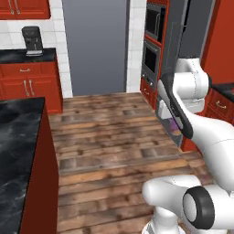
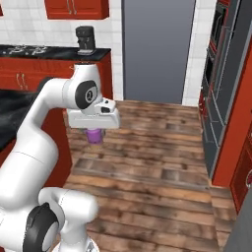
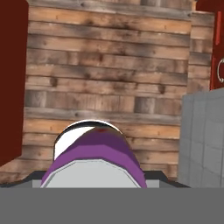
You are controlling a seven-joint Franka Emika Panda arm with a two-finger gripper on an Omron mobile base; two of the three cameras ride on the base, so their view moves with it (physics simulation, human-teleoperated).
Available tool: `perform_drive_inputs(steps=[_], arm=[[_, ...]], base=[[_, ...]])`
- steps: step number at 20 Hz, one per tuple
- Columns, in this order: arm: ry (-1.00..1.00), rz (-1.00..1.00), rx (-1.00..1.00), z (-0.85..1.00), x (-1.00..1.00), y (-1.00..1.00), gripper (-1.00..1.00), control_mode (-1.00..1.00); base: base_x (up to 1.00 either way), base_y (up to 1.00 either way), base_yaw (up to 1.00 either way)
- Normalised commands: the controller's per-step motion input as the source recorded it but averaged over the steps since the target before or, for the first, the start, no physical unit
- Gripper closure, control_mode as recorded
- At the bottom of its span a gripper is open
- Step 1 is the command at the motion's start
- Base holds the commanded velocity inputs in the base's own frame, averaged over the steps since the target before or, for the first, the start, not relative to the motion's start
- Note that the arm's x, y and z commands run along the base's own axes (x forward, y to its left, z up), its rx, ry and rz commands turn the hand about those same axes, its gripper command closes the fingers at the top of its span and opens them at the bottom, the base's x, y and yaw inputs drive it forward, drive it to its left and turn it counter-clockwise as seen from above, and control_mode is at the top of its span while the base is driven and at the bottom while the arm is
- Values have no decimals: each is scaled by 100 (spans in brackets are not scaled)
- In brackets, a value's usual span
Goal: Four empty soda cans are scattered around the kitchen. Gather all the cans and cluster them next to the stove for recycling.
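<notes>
pink-purple soda can, silver top, gripper-held.

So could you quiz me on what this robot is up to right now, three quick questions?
1. True or false: the gripper holds a purple can above the wooden floor.
2. What stands on the far counter? A) a coffee machine B) a kettle C) a toaster
3. Fill in: the ovens are set in a tall ___ cabinet.

Key: 1 true; 2 A; 3 red.
</notes>
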Motion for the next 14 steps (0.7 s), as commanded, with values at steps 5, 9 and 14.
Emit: perform_drive_inputs(steps=[5, 9, 14], arm=[[0, 0, 0, 0, 0, 0, 100, 100], [0, 0, 0, 0, 0, 0, 100, 100], [0, 0, 0, 0, 0, 0, 100, 100]], base=[[100, 0, 0], [100, 0, 0], [100, 0, 0]])
